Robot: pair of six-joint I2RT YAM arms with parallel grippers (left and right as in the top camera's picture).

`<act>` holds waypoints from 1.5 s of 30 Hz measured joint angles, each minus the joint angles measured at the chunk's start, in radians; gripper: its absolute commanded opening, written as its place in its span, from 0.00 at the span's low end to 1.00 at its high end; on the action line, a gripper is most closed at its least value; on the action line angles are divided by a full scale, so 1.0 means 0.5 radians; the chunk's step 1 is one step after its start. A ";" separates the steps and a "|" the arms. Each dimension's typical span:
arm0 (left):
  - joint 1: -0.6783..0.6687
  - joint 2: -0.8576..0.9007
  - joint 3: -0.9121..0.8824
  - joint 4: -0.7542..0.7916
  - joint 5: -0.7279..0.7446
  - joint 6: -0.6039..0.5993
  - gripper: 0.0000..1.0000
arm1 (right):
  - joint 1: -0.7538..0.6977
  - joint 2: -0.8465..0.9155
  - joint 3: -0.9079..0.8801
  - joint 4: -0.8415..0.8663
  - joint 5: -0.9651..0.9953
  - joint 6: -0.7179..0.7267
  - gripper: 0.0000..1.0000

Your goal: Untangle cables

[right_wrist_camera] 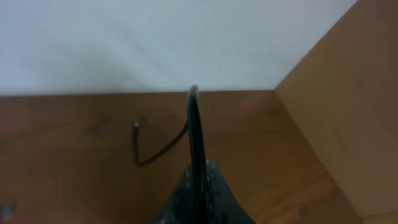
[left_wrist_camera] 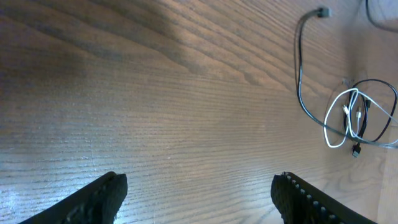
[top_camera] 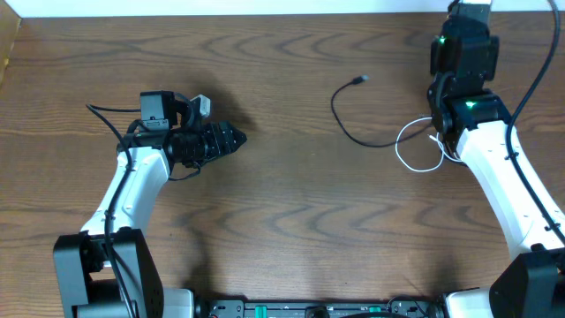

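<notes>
The black cable (top_camera: 353,134) curves across the table from its plug end (top_camera: 357,80) to a small bundle where it loops with the white cable (top_camera: 410,161), next to my right arm (top_camera: 463,57). In the left wrist view the black cable (left_wrist_camera: 301,81) and the white loops (left_wrist_camera: 339,121) lie at the far right. My left gripper (top_camera: 231,138) is open and empty (left_wrist_camera: 199,183), well left of the cables. My right gripper (right_wrist_camera: 199,183) is shut on the black cable (right_wrist_camera: 194,124), which rises from the jaws. The plug end (right_wrist_camera: 135,127) lies beyond.
A white wall runs along the table's back edge (right_wrist_camera: 124,43). A wooden side panel (right_wrist_camera: 336,124) stands to the right of my right gripper, and another shows at the far left (top_camera: 7,49). Thick black robot wires (top_camera: 534,79) hang by the right arm.
</notes>
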 measured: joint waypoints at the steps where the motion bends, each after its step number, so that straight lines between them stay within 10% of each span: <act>1: 0.000 0.000 0.000 0.000 0.000 0.000 0.79 | -0.001 0.000 0.000 -0.105 0.005 0.007 0.01; 4: 0.000 0.000 0.000 0.000 0.000 0.000 0.79 | -0.014 0.001 -0.001 -0.401 -0.005 0.035 0.04; 11: 0.000 0.000 0.000 0.000 -0.001 0.000 0.79 | -0.119 0.005 -0.002 -0.698 -0.323 0.098 0.77; 17: 0.000 0.000 0.000 -0.001 0.000 0.000 0.79 | -0.148 0.005 -0.002 -0.787 -0.655 0.104 0.99; 21: 0.000 0.000 0.000 -0.001 -0.001 0.000 0.80 | -0.148 0.005 -0.002 -0.834 -0.830 0.143 0.99; 22: 0.000 0.000 0.000 -0.001 -0.001 0.000 0.98 | -0.148 0.005 -0.002 -0.833 -0.903 0.162 0.99; 45: 0.000 0.000 0.000 -0.002 -0.001 0.016 0.98 | -0.144 0.005 -0.018 -0.834 -1.407 0.243 0.99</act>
